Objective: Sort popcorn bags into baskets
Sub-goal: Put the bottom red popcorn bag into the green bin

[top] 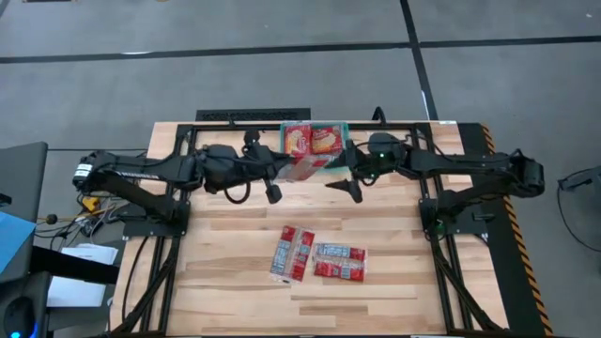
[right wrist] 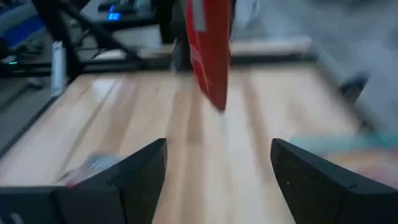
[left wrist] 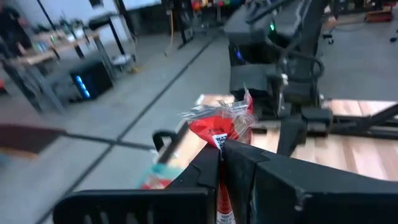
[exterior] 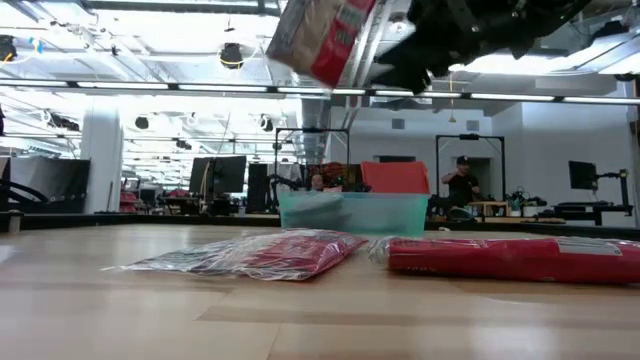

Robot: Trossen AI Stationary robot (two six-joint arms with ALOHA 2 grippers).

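My left gripper (top: 285,171) is shut on a red popcorn bag (top: 304,169) held high above the table, just in front of the teal basket (top: 346,128). The same bag (exterior: 325,35) shows at the top of the low view. Two squarish red packets (top: 313,139) lie in the basket. My right gripper (right wrist: 217,165) stands open and empty beside the held bag (right wrist: 208,50), touching nothing. Two bags (top: 292,253) lie flat on the table's near half. My left gripper pinches the bag's flat faces (left wrist: 218,140) between its two fingers (left wrist: 202,174), coming level from the table's left. The bag runs edge-on between them, and its crimped pale end (left wrist: 205,112) sticks out past the fingertips. It is lifted clear of the table, tilted.
The basket (exterior: 350,212) sits at the far edge in the middle, with a black frame rail (top: 244,116) behind it. The arms' bases (top: 155,218) (top: 455,221) stand at the table's left and right. Bare wood lies between the basket and the lying bags.
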